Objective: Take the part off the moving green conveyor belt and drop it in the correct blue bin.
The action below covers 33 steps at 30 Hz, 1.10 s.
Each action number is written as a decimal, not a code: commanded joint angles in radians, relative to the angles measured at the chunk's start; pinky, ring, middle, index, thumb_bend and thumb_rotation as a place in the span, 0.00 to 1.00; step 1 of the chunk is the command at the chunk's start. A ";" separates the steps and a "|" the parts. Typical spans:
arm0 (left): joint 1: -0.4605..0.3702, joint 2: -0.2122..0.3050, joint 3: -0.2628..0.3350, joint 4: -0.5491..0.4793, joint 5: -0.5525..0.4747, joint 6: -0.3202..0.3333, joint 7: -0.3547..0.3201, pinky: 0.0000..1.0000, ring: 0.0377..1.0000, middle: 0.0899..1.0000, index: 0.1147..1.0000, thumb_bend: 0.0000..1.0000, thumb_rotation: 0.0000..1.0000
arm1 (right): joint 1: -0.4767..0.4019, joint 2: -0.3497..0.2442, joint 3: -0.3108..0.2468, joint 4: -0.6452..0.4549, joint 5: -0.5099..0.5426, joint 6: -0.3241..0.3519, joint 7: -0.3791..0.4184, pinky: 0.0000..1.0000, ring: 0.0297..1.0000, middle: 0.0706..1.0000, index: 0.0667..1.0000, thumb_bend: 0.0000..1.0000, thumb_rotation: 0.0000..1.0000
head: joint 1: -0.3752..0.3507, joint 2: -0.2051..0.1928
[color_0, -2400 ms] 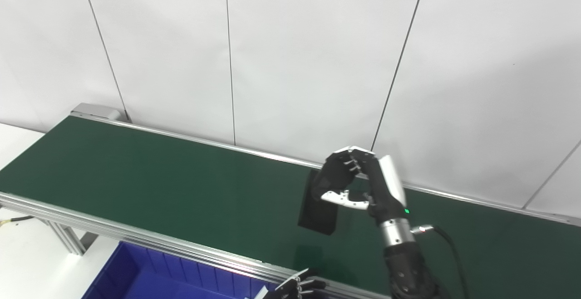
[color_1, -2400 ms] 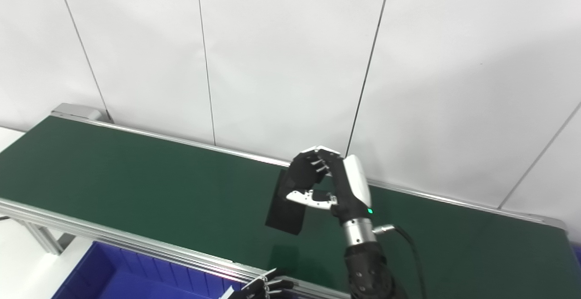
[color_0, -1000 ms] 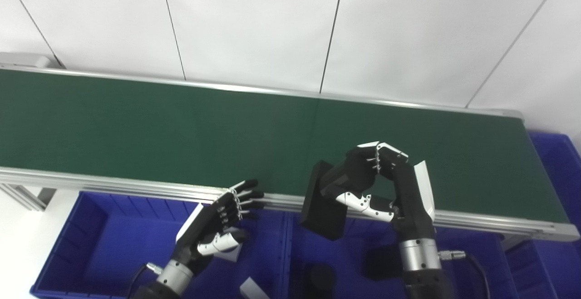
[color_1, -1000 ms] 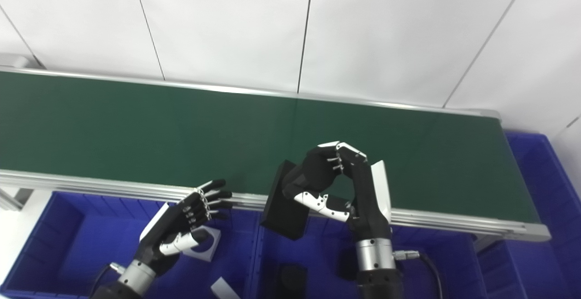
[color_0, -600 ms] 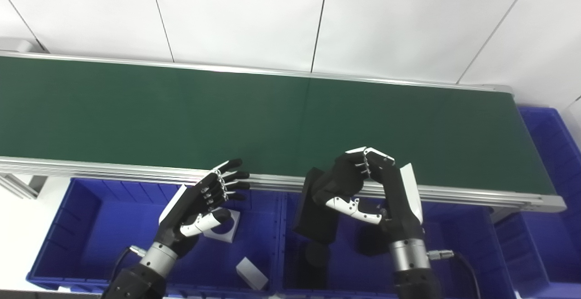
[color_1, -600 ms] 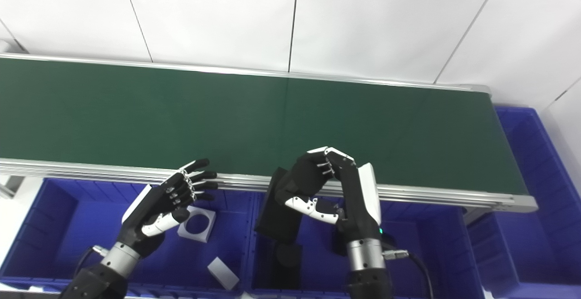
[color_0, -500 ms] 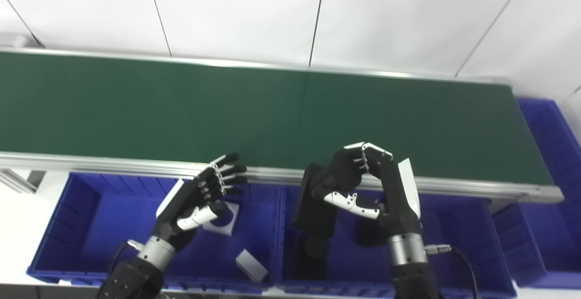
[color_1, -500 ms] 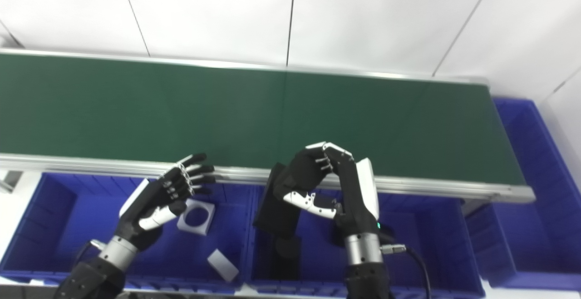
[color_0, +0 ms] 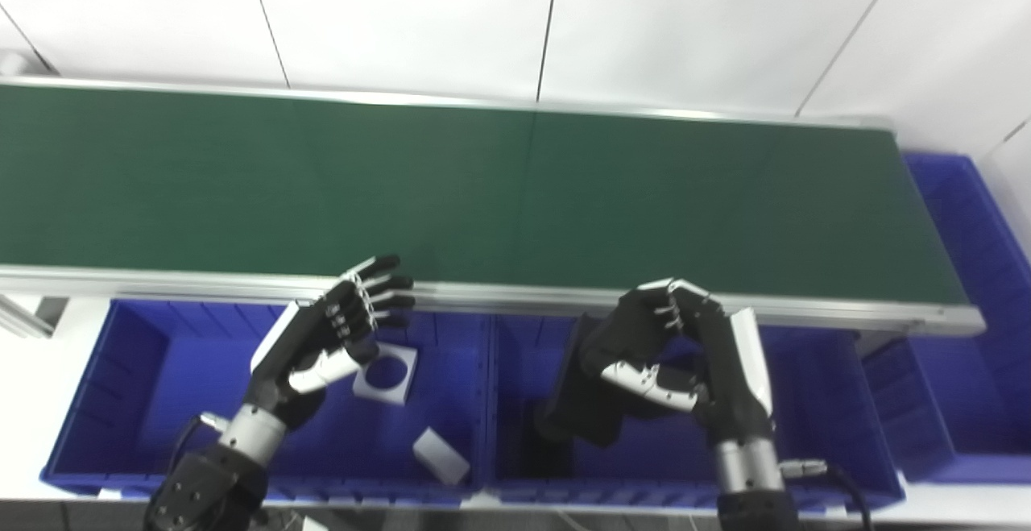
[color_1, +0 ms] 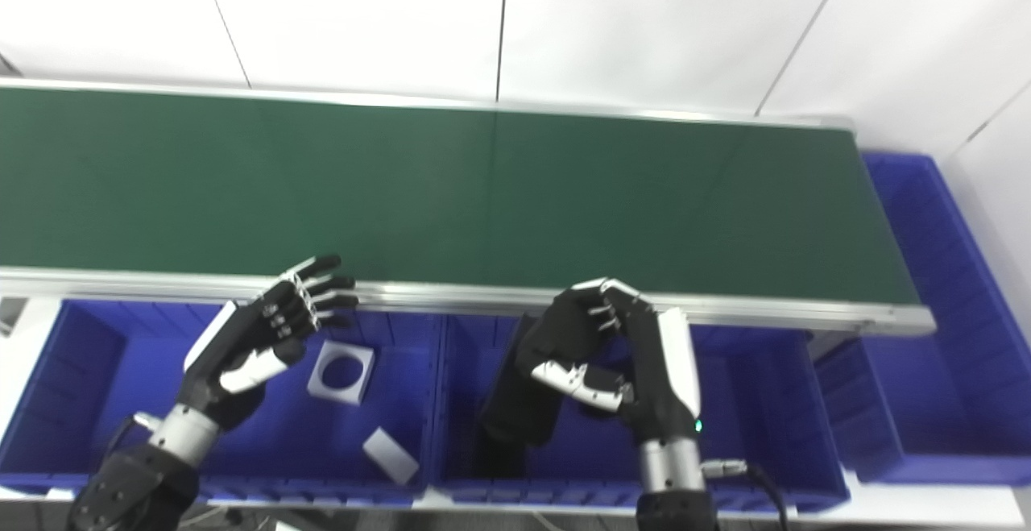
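One green conveyor belt (color_0: 483,184) across the upper half of both views, bare of parts, edged by an aluminium rail (color_0: 515,299) along the near side. White panelled wall (color_0: 403,15) behind.

Three blue bins visible below the rail: left bin (color_0: 137,354), middle bin (color_0: 813,386), and a third bin (color_0: 966,217) at the right end of the belt, partly cut off.

Two hands in view, both over the bins. Right hand (color_0: 685,354) above the middle bin, fingers (color_0: 644,323) curled and clamped around a black block-shaped part (color_0: 584,402); part tilted, lower end down inside the middle bin, blocking sight of the bin floor beneath it. Contact between part and floor: cannot tell. More dark shapes under the part, too dim to identify or count.

Left hand (color_1: 266,329) above the left bin, fingers (color_1: 322,285) spread and extended toward the rail, grasping nothing.

Two white pieces on the left bin floor: one square plate with a round hole (color_1: 341,371), just beside the left hand, and one small white block (color_1: 390,454), nearer the front wall.
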 commanded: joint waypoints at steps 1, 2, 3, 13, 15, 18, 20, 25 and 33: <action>-0.016 0.013 0.008 -0.037 -0.024 -0.006 -0.015 0.69 0.75 0.79 0.86 0.92 0.51 | -0.008 -0.001 -0.019 0.000 0.004 -0.045 -0.040 0.32 0.42 0.50 0.47 0.50 0.00 | 0.002 0.002; -0.017 0.014 0.009 -0.037 -0.026 -0.004 -0.016 0.70 0.75 0.79 0.86 0.92 0.51 | -0.009 0.000 -0.032 0.013 0.012 -0.050 -0.052 0.33 0.42 0.49 0.47 0.50 0.00 | 0.002 0.002; -0.017 0.016 0.009 -0.037 -0.027 -0.004 -0.017 0.70 0.75 0.79 0.86 0.92 0.51 | -0.009 -0.002 -0.043 0.026 0.016 -0.057 -0.064 0.32 0.42 0.49 0.48 0.50 0.00 | 0.002 0.004; -0.020 0.028 0.011 -0.049 -0.038 0.013 -0.021 0.70 0.76 0.78 0.85 0.93 0.52 | 0.002 0.013 -0.122 0.086 0.009 -0.063 -0.158 0.33 0.43 0.49 0.47 0.50 0.00 | -0.003 0.015; -0.021 0.028 0.011 -0.050 -0.034 0.012 -0.018 0.69 0.75 0.78 0.85 0.93 0.51 | 0.005 0.010 -0.132 0.105 0.002 -0.077 -0.184 0.33 0.43 0.49 0.47 0.50 0.00 | -0.002 0.015; -0.020 0.028 0.013 -0.054 -0.030 0.015 -0.015 0.67 0.73 0.78 0.85 0.92 0.51 | 0.010 0.010 -0.145 0.132 -0.006 -0.101 -0.223 0.33 0.43 0.48 0.47 0.50 0.00 | 0.004 0.020; -0.019 0.030 0.013 -0.055 -0.033 0.017 -0.019 0.68 0.74 0.78 0.86 0.92 0.51 | 0.012 0.011 -0.150 0.147 0.004 -0.116 -0.240 0.33 0.43 0.49 0.47 0.50 0.00 | 0.004 0.021; -0.018 0.028 0.014 -0.059 -0.031 0.016 -0.018 0.68 0.75 0.79 0.86 0.92 0.52 | 0.012 0.016 -0.159 0.204 0.006 -0.151 -0.288 0.33 0.43 0.49 0.47 0.50 0.00 | 0.008 0.022; -0.010 0.025 0.014 -0.079 -0.027 0.030 -0.013 0.68 0.74 0.78 0.85 0.93 0.52 | 0.002 0.021 -0.189 0.369 0.028 -0.184 -0.354 0.34 0.44 0.49 0.46 0.50 0.00 | 0.014 0.025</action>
